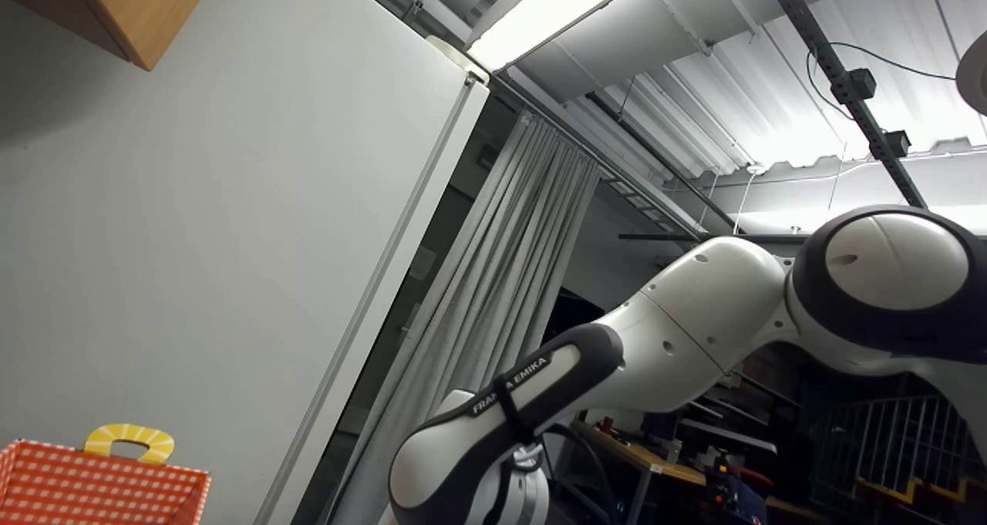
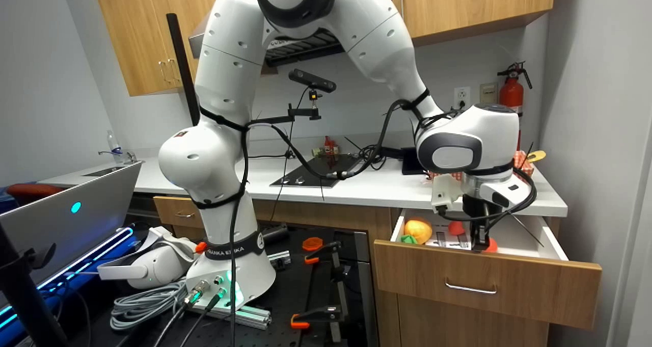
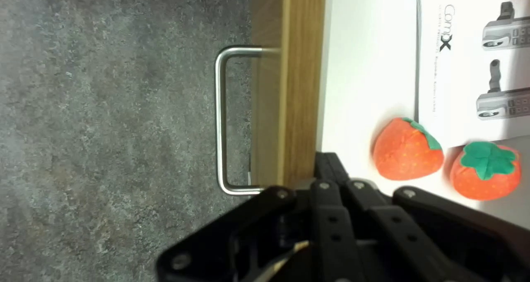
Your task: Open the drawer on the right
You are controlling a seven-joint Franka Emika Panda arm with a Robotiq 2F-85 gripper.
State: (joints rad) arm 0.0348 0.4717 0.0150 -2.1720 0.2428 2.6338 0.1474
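Can pass over open floor (image 3: 116,120) outside handle (image 3: 220,120), or along bare strip of drawer (image 3: 368,66) between front (image 3: 304,79) and paper (image 3: 468,71). Blocked at claw (image 3: 332,164) by front on handle side; on opposite side, by red toys (image 3: 408,151) near but apart. Covered at drawer's back by bench (image 2: 377,190); limited at one side by nearby wall (image 2: 596,107).

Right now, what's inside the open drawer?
I can see two red toys, a printed paper, a round orange thing and something green. The counter hides the back of the drawer; the pincer blocks a bit near the front.
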